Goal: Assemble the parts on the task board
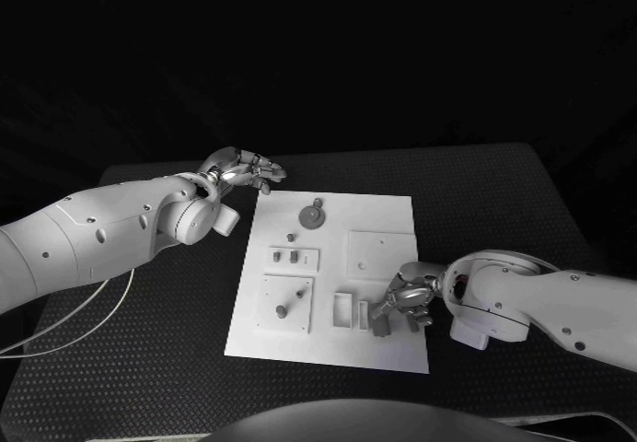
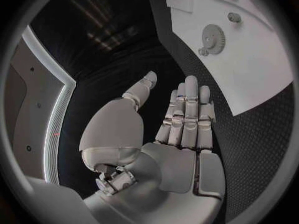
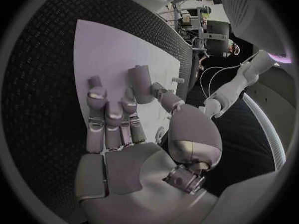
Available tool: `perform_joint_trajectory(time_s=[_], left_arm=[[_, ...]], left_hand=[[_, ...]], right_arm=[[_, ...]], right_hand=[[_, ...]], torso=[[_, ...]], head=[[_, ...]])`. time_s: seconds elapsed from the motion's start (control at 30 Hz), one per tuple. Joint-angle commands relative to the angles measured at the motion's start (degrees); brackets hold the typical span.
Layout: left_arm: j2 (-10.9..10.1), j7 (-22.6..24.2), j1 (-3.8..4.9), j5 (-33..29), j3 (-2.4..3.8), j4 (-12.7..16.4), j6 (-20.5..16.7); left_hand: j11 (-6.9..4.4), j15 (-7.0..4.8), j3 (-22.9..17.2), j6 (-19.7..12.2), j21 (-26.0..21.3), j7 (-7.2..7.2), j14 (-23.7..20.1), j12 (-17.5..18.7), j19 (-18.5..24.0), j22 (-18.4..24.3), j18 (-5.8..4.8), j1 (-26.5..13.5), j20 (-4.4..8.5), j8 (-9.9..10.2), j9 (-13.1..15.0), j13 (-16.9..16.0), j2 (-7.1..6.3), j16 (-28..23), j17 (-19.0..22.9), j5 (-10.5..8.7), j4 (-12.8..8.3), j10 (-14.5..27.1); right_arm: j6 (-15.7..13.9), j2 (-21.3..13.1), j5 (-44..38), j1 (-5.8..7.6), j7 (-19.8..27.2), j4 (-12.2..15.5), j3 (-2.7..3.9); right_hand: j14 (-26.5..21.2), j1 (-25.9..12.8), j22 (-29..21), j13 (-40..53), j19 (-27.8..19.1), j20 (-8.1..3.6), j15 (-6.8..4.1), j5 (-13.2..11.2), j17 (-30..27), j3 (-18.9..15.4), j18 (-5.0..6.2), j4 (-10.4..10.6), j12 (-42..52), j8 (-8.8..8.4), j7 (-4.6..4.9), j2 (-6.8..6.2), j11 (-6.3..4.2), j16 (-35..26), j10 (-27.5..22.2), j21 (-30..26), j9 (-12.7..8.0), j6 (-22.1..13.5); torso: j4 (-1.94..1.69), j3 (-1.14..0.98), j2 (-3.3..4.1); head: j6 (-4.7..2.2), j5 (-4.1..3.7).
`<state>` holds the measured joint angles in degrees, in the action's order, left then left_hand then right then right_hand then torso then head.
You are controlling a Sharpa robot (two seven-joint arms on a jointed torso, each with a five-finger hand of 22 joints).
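From the head view, the white board (image 1: 378,216) lies in the middle of the black table (image 1: 531,184). A round gear (image 1: 312,216) sits near the far end of the board. Small grey parts (image 1: 294,258) lie on its left side, and more parts (image 1: 361,313) sit near its near edge. The left hand (image 1: 246,170) hangs over the table just past the far left corner of the board. Its fingers are loose and hold nothing. The right hand (image 1: 409,299) is down at the near right part of the board, right by a small part (image 1: 382,325). I cannot tell from here if it holds that part.

In the left wrist view, the left hand (image 2: 181,119) is flat and loose, with fingers (image 2: 190,92) straight and nothing in them. The gear (image 2: 214,35) lies on the board (image 2: 261,69) ahead of it.

In the right wrist view, the right hand (image 3: 118,119) reaches over the board (image 3: 112,50). Its fingers (image 3: 138,82) are bent, with a grey block between the thumb and forefinger.
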<state>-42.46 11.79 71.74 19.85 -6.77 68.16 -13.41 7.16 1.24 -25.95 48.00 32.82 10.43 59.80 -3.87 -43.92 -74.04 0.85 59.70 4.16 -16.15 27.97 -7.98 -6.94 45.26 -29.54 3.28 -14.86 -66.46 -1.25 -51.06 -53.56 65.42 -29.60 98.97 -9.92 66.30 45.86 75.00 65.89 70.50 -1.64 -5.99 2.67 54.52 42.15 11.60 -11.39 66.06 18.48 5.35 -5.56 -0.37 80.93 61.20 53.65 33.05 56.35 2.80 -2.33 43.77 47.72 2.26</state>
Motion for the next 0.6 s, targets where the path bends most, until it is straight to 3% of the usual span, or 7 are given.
perform_joint_trajectory(time_s=[0.03, 0.27, 0.6], left_arm=[[0.03, 0.23, 0.04, -0.3, 0.04, -0.04, 0.63], [0.02, 0.21, 0.04, -0.3, 0.03, -0.06, 0.62], [0.06, 0.15, 0.05, -0.3, 0.03, -0.04, 0.6]], left_hand=[[0.31, 0.14, 0.0, -0.5, -0.27, 0.01, -0.37, -0.09, -0.4, -0.07, 0.23, -0.42, 0.13, -0.3, -0.1, 0.1, 0.07, -0.18, -0.1, -0.32, 0.42, 0.12], [0.31, 0.14, -0.01, -0.49, -0.29, 0.01, -0.37, -0.09, -0.4, -0.1, 0.24, -0.4, 0.13, -0.31, -0.1, 0.11, 0.05, -0.19, -0.11, -0.32, 0.42, 0.12], [0.31, 0.14, -0.02, -0.47, -0.3, 0.0, -0.36, -0.1, -0.4, -0.13, 0.24, -0.38, 0.13, -0.34, -0.1, 0.13, 0.02, -0.2, -0.14, -0.32, 0.43, 0.13]], right_arm=[[-0.55, -0.47, 5.01, 0.68, 0.09, 0.93, 0.03], [-0.49, -0.67, 8.86, 2.41, -0.57, 1.89, 0.04], [-2.35, 1.99, 10.16, 2.88, -2.89, 0.42, 0.03]], right_hand=[[0.33, -0.49, 0.32, -0.07, 0.1, 0.34, -0.25, 0.28, 0.09, 0.08, 3.4, 0.09, 0.36, 0.32, 0.39, 0.12, -0.14, -0.24, 0.38, 0.35, 0.2, 0.92], [0.52, -1.18, 0.24, -0.16, 0.17, 0.4, -0.29, 0.33, 0.2, -0.08, 3.4, 0.24, 0.36, 0.21, 0.34, -0.29, -0.18, -0.41, 0.5, 0.39, 0.11, 1.1], [0.66, -2.07, 0.18, -0.23, 0.17, 0.42, -0.32, 0.29, 0.38, -0.34, 3.4, 0.45, 0.35, 0.08, 0.31, -1.02, -0.21, -0.61, 0.54, 0.42, 0.02, 1.29]], torso=[[0.08, 0.06, -0.02], [0.05, 0.1, -0.02], [0.07, 0.15, 0.01]], head=[[-0.05, 0.15], [-0.18, 0.17], [-0.22, 0.21]])
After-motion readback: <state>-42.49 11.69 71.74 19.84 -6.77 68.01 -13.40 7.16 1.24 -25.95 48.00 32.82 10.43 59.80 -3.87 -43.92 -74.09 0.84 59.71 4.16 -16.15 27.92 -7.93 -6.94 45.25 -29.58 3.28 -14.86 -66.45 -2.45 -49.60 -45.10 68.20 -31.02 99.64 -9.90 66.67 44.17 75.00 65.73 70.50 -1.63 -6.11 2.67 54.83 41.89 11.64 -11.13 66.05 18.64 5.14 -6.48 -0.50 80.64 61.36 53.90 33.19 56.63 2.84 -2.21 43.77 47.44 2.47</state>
